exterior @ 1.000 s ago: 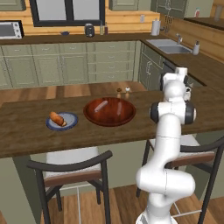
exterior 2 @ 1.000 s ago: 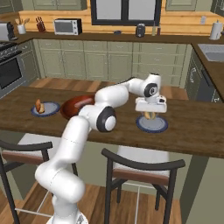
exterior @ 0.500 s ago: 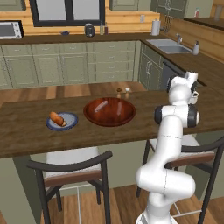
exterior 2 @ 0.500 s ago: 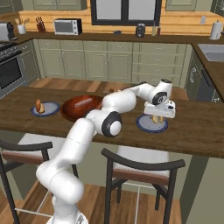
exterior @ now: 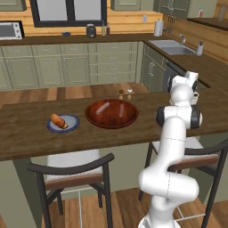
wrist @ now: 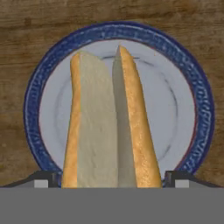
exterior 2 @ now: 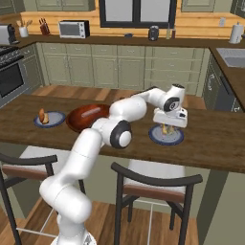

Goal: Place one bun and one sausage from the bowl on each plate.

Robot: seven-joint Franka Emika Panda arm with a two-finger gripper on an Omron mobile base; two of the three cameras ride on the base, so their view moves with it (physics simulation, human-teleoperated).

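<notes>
On the wooden counter, left of the bowl, a plate carries a bun and sausage. The bowl sits mid-counter, nothing showing inside it. Right of the bowl lies the second plate with a split bun on it; the gripper hangs just above, jaws spread wide, one fingertip on each side of the bun, apparently released.

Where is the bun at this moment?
The bun lies on the plate right under the claw in the hand view. In the right base view that plate sits right of the bowl.
</notes>
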